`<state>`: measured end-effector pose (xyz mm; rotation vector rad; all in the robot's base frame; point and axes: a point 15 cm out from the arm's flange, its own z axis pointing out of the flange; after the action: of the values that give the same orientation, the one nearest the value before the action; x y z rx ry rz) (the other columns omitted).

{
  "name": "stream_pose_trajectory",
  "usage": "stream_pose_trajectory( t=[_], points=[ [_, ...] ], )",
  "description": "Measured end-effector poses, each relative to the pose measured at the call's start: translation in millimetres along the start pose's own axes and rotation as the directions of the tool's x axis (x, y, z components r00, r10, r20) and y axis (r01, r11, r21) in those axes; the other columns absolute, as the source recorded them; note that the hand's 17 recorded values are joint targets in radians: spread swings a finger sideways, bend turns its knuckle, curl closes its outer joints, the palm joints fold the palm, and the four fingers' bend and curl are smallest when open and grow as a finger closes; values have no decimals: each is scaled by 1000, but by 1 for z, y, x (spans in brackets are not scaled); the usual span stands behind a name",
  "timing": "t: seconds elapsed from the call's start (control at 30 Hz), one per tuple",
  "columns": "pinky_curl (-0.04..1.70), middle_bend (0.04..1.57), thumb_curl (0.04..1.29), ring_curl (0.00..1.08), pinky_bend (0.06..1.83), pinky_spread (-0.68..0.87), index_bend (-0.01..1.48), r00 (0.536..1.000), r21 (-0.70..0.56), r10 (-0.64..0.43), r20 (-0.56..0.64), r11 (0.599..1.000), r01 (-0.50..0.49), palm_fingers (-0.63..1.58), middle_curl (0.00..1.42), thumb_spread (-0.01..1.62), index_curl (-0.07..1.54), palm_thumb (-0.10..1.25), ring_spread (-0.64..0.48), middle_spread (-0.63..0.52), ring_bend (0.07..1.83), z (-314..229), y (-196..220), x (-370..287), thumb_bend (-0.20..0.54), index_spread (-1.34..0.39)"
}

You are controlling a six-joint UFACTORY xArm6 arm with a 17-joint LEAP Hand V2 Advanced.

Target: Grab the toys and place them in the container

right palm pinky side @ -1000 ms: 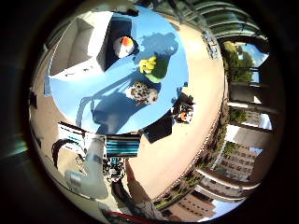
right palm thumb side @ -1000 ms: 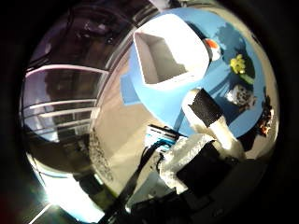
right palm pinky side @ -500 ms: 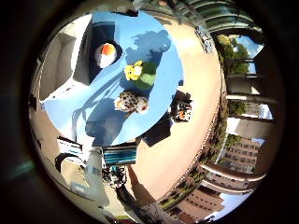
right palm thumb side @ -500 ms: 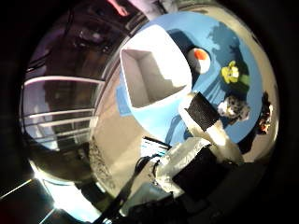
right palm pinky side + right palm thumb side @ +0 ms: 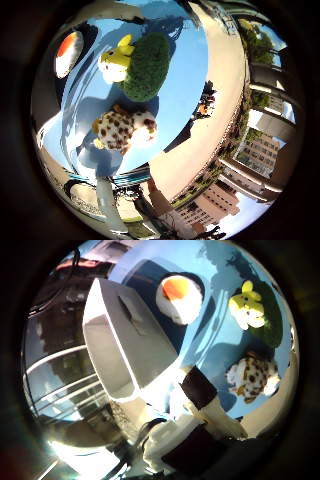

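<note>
Three toys lie on the blue table (image 5: 185, 85): a spotted plush animal (image 5: 125, 129) near the middle of the little-finger view, a plush with a yellow head and a green round fuzzy body (image 5: 146, 72) just above it in the frame, and a white ball with an orange patch (image 5: 179, 299) beside the container. That grey container (image 5: 120, 340) sits open at the table's edge, filling the left centre of the thumb view, with nothing visible inside. Part of the hand (image 5: 202, 405) shows at the lower centre of the thumb view, one finger reaching out straight and holding nothing.
</note>
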<state>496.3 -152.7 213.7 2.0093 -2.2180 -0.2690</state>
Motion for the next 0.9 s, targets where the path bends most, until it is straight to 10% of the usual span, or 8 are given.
stream_pose_trajectory(
  t=[0.63, 0.9],
  points=[
    [237, 182, 292, 335, 594, 439, 157, 989, -40, 114, -93, 992, -118, 127, 304, 1253, 255, 597, 298, 103, 379, 82, -34, 120, -7, -122],
    [217, 639, 348, 573, 557, 297, 129, 983, 92, 141, -113, 987, -131, 629, 515, 1205, 199, 818, 104, -95, 1031, 53, -50, 144, 14, -204]
  ],
)
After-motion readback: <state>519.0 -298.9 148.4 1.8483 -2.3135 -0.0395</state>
